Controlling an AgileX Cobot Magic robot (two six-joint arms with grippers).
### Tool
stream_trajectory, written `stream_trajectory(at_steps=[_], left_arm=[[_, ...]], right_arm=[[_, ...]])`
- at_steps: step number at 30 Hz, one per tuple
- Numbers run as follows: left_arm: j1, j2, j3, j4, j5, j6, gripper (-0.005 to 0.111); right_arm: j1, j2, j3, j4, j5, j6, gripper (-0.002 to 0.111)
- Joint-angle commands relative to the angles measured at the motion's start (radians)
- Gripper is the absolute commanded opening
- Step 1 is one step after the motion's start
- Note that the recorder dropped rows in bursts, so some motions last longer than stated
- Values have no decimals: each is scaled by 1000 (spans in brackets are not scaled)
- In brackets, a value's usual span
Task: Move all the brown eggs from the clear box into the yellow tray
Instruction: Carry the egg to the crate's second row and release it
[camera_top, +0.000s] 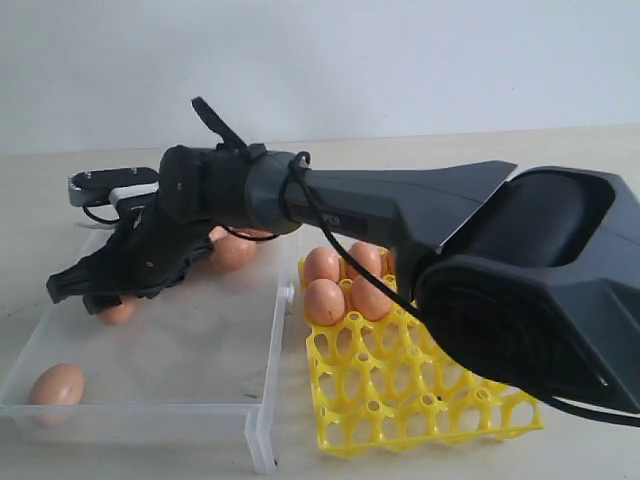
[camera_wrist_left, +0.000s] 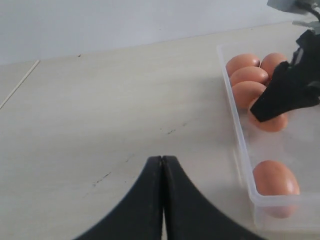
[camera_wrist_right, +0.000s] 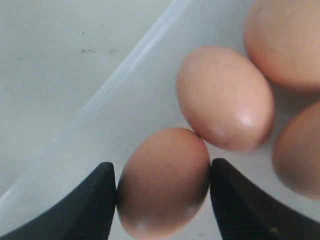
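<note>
Several brown eggs (camera_wrist_left: 248, 75) lie in the clear box (camera_top: 262, 400), most of them at its far end, with one alone (camera_top: 57, 385) in the near corner. My right gripper (camera_top: 100, 290) reaches across into the box. Its two fingers (camera_wrist_right: 100, 200) press on the sides of one brown egg (camera_wrist_right: 165, 180), which touches a neighbouring egg (camera_wrist_right: 225, 97). The yellow tray (camera_top: 420, 400) stands right of the box with several eggs (camera_top: 325, 300) in its far cups. My left gripper (camera_wrist_left: 162, 159) is shut and empty over bare table beside the box.
The right arm's dark body (camera_top: 420, 215) spans above the tray and hides some of its far cups. The box's low wall (camera_wrist_right: 115, 80) runs close beside the gripped egg. Pale table (camera_wrist_left: 100, 110) lies left of the box.
</note>
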Motion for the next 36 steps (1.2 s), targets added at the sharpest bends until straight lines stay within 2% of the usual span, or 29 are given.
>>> stream_trajectory(at_steps=[1,6,11,15,19,23,28,36], left_arm=[[-8,-6,-4,-2,-9,-6,0],[-8,-6,-4,-2,-9,-6,0],[-8,-6,-4,-2,-9,-6,0],[-8,-6,-4,-2,-9,-6,0],[-8,-6,-4,-2,-9,-6,0],[-8,-6,-4,-2,-9,-6,0],[-8,-6,-4,-2,-9,-6,0],[-8,-6,-4,-2,-9,-6,0]], right_arm=[[-13,-142,104,-209,-123,-4,0],[-27,-368,397,-344,-378,-4,0],[-80,-588,791,-351,-685,-18,0],[-150,-745,1076,-260,-881,-148,0],[-226,-837,1265,-187,-959,-271,0],[-301,-866,1394,-148,-1033,-278,0],[-365,-853,1440,-122,-1068,-278,0],[-367,-745,1440,-119,-1054,-274,0]])
